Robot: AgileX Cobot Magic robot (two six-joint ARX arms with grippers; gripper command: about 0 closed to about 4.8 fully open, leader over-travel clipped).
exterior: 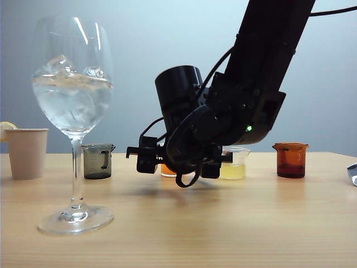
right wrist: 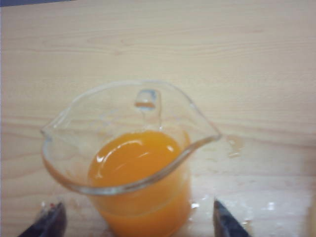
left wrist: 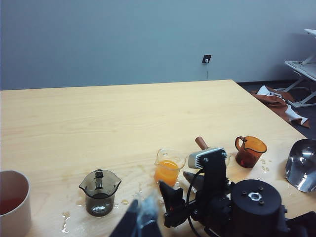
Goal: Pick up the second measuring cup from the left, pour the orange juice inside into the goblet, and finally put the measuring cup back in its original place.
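Orange juice (right wrist: 136, 170) fills the lower part of the clear cup (right wrist: 131, 148), which stands on the wooden table (exterior: 223, 223); in the row of cups it is between the grey cup (left wrist: 99, 192) and a cup with pale yellow liquid (exterior: 234, 163), and the amber cup (exterior: 290, 159) is at the far end of the row. Small wet spots lie on the table near the cups.

In the right wrist view the right gripper (right wrist: 133, 224) is low at the clear cup with its jaws released; one dark fingertip (right wrist: 49, 222) shows on each side of the cup base, and I cannot tell if they touch the glass. In the exterior view this arm hides most of the cup.

Nearer to the exterior camera the goblet (exterior: 74, 106) stands upright on the left side, holding clear water with ice; a paper cup (exterior: 26, 152) stands behind it at the left edge.

The left gripper (left wrist: 140, 219) is only partly seen, blurred, well above the table; its jaws are shut on nothing.
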